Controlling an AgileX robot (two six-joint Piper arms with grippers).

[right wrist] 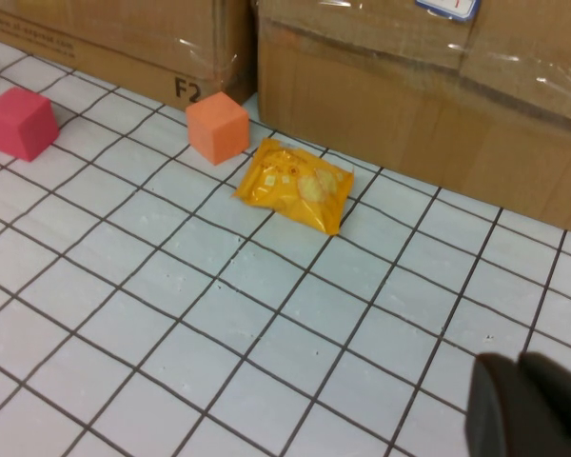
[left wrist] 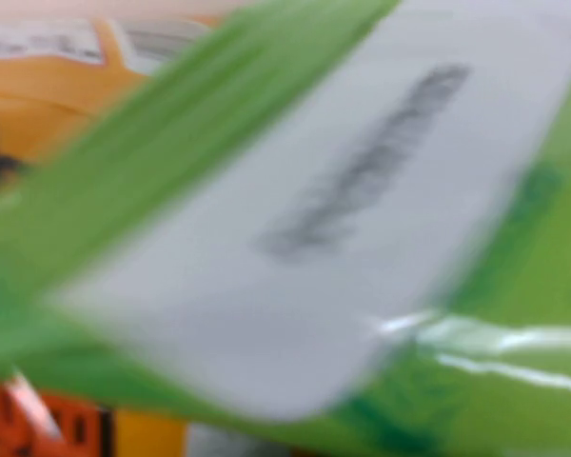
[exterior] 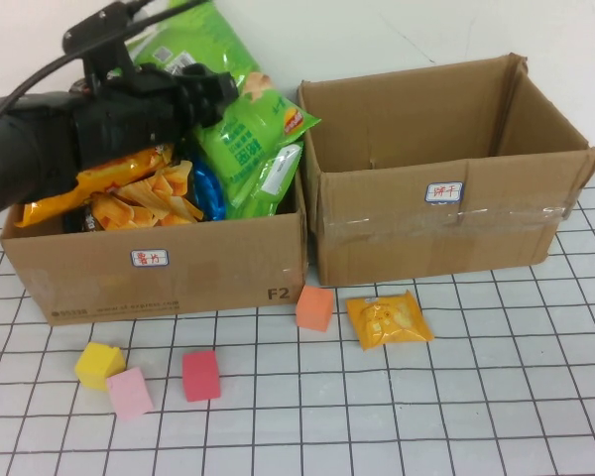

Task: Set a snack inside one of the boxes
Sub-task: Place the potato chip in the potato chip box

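Presently, the green snack bag point(exterior: 246, 124) sits in the upper centre-left of the high view, standing tilted out of the left box point(exterior: 169, 273) against its right wall, resting on other packets. Beside it, toward the left of that box, lie orange snack bags point(exterior: 129, 193) and a blue packet point(exterior: 208, 193). The left gripper point(exterior: 213, 89) is at the upper left of the high view, over the left box, touching the green snack bag's upper part; whether its fingers are closed on the bag cannot be told. The left wrist view is filled by a blurred green and white bag surface point(left wrist: 343, 219).

The right box point(exterior: 446, 213) stands just beside the left box, at the upper right, with bare cardboard inside. On the gridded table point(exterior: 496, 397) in front of the boxes lies a small yellow snack packet point(exterior: 388, 320), with an orange cube point(exterior: 315, 307) just beside it. Lower left are a red cube point(exterior: 200, 375), a pink cube point(exterior: 129, 393) and a yellow cube point(exterior: 99, 364).

The right gripper point(right wrist: 528, 409) appears only at the lower right of the right wrist view, above the table, well apart from the yellow packet; its fingers are shut on nothing.
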